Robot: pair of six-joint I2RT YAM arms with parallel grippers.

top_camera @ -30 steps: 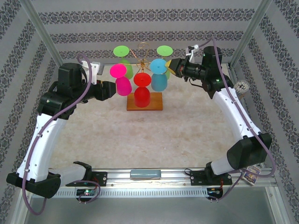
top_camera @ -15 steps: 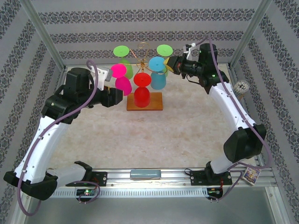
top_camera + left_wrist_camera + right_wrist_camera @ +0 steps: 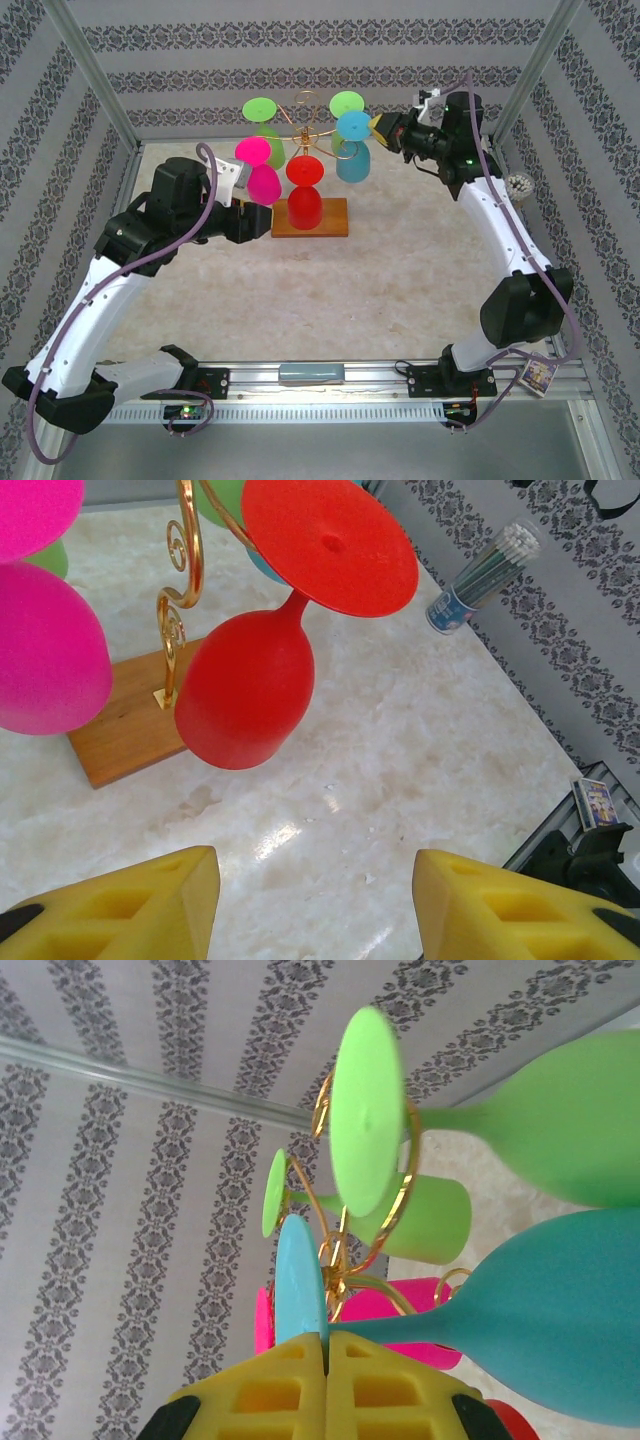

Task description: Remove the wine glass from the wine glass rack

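The right arm reaches in high from the side, the right gripper (image 3: 384, 129) clenched on the edge of the teal plastic wine glass's foot. The left gripper (image 3: 315, 908) hovers, jaws apart and empty, facing the red plastic wine glass (image 3: 245, 695). The teal glass is at the right side of the thin gold wire rack (image 3: 300, 122), with a light green wine glass (image 3: 560, 1120) just behind it. Bare marbled table (image 3: 420, 260) lies to its right. The teal glass hangs foot up, bowl down, nearly upright.
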